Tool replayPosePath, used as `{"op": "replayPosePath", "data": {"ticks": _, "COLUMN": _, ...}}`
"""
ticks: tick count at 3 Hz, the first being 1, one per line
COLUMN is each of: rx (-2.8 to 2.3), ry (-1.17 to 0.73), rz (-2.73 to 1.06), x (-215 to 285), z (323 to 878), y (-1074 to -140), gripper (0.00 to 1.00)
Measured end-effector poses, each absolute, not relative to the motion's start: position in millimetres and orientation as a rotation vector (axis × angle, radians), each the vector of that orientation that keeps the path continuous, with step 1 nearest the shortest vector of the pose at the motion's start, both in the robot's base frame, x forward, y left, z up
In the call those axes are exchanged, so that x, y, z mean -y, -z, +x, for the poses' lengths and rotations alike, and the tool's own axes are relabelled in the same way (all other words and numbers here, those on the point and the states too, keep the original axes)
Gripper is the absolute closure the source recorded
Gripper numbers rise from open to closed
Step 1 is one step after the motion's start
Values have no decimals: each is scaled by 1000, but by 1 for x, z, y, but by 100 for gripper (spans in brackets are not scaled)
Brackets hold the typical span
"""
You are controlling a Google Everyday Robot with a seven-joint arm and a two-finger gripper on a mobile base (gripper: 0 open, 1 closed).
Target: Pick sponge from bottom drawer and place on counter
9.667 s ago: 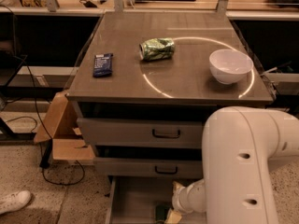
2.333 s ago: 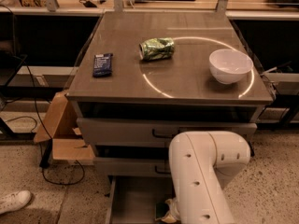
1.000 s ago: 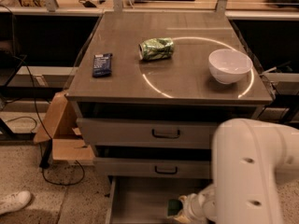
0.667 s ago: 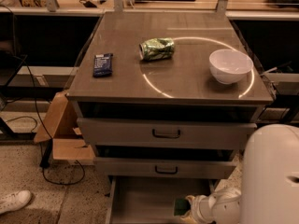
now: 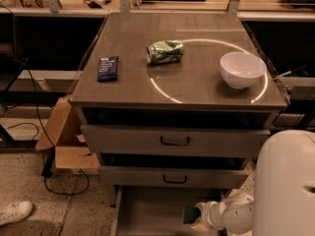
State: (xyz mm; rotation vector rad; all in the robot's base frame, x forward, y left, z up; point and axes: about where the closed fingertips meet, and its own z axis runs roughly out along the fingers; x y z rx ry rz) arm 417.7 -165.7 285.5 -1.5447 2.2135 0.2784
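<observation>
The bottom drawer (image 5: pixel 147 213) is pulled open at the foot of the cabinet, showing its pale grey inside. My gripper (image 5: pixel 198 216) reaches into its right half from the right, on the end of the white arm (image 5: pixel 285 181). It is shut on the sponge (image 5: pixel 189 213), whose dark green face points left. The sponge sits low over the drawer's right side. The counter (image 5: pixel 197 90) with its thin white circle line is above, at the top of the cabinet.
On the counter lie a dark blue packet (image 5: pixel 108 68), a crushed green can (image 5: pixel 165 51) and a white bowl (image 5: pixel 242 69). The two upper drawers (image 5: pixel 174 140) are closed. A cardboard box (image 5: pixel 64 141), cables and a white shoe (image 5: pixel 15 213) are on the floor to the left.
The big white arm has swung to the right, uncovering the drawers. The gripper and sponge have moved from the middle of the bottom drawer to its right side.
</observation>
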Motion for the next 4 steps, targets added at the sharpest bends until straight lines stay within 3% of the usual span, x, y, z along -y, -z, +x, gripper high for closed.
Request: {"op": "replayPosePath", "data": {"ticks": 4, "rx": -2148, "ry": -344, "rz": -1613, "x": 149, "z": 388, "y": -324, "gripper": 100}}
